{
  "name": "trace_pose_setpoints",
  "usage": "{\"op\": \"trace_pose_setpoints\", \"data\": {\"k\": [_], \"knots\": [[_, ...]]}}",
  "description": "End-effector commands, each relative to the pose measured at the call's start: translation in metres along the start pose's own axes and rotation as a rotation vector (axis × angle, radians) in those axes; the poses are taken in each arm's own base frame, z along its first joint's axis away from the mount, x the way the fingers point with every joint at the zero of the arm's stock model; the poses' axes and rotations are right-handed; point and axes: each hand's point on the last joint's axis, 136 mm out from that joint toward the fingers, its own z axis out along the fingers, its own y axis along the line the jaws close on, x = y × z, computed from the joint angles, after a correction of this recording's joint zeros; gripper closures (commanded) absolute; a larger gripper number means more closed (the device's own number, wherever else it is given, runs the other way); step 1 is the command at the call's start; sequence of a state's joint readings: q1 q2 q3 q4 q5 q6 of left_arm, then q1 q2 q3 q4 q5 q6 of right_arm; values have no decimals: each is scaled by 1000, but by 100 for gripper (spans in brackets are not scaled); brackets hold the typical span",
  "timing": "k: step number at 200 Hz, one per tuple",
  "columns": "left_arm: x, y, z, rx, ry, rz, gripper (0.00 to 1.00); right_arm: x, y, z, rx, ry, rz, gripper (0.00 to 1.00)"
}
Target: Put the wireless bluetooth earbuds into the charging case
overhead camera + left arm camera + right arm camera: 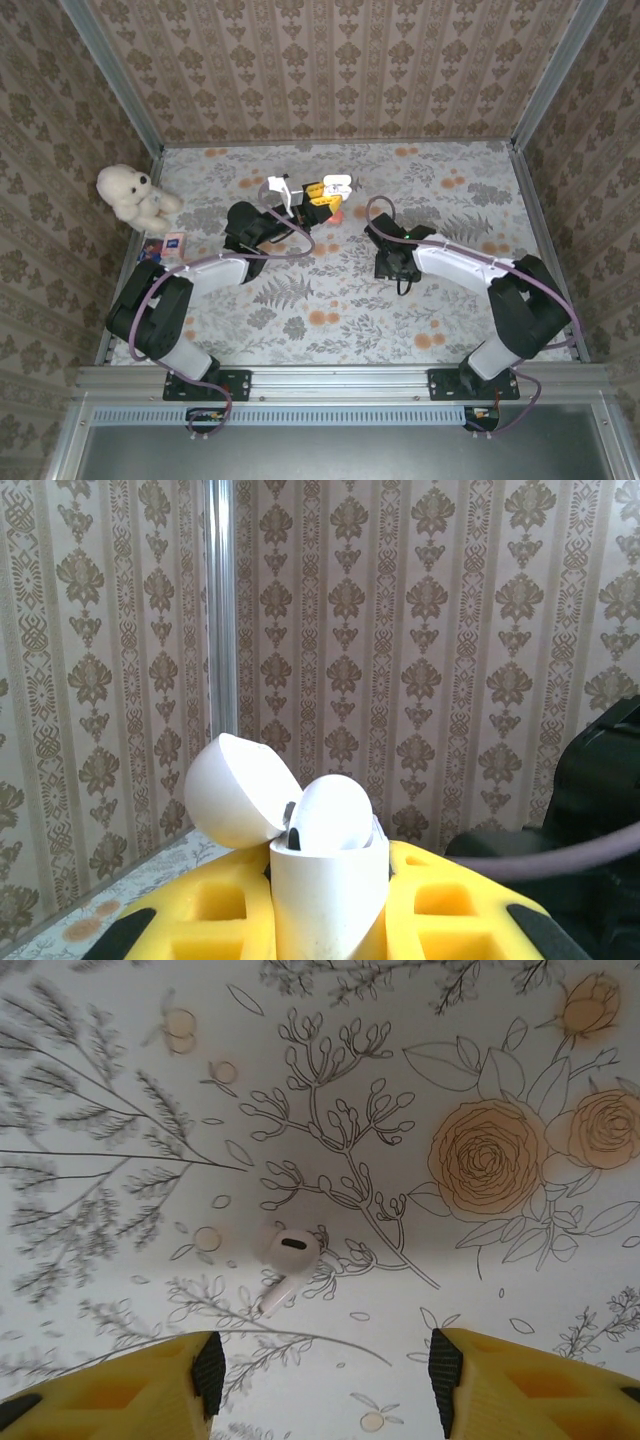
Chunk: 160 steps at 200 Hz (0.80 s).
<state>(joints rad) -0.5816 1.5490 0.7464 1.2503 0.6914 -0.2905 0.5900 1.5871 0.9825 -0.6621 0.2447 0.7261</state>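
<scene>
Left gripper: my left gripper [325, 912] is clamped on the white charging case [326, 895]; a yellow finger [205, 915] presses each side of its body; from the top camera it [322, 191] is far out over the middle of the table [450, 300].
Charging case: upright in my left jaws; its lid [235, 792] is swung open, back and to the left on its hinge; a rounded white shape fills the mouth, and I cannot tell whether it is a bud; from above the case [338, 183] shows at my fingertips.
Right gripper: my right gripper [320, 1372] points down at the table [120, 1080] with its jaws wide apart, holding nothing; from above it [388, 264] is right of centre, well apart from my left gripper.
White earbud: one white earbud [288, 1256] lies on the floral tabletop, its stem slanting down and left; it is just ahead of the gap between my right fingers [150, 1390], touching neither.
Orange-red item: a small orange-red item [337, 212] lies on the table just near of the case; too small to identify.
Surroundings: a white plush toy [135, 197] sits at the table's left edge.
</scene>
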Motion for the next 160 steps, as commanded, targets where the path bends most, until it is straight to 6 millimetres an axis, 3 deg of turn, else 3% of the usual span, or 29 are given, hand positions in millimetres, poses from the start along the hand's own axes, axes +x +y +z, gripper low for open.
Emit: {"op": "trace_pose_setpoints", "data": {"k": [1,52,104,160], "knots": [[-12,-1,-4,-6,-36,53,100,-12,1,4,44,-30,9,42],[-11,-2,-5,-7,-33,55,100,-13,11,23,68,-16,39,44],[-8,-2,-5,-7,-29,54,100,-14,10,26,160,-47,166,44],[-9,-3,-7,-10,-30,58,100,-2,13,35,239,-17,192,44]]}}
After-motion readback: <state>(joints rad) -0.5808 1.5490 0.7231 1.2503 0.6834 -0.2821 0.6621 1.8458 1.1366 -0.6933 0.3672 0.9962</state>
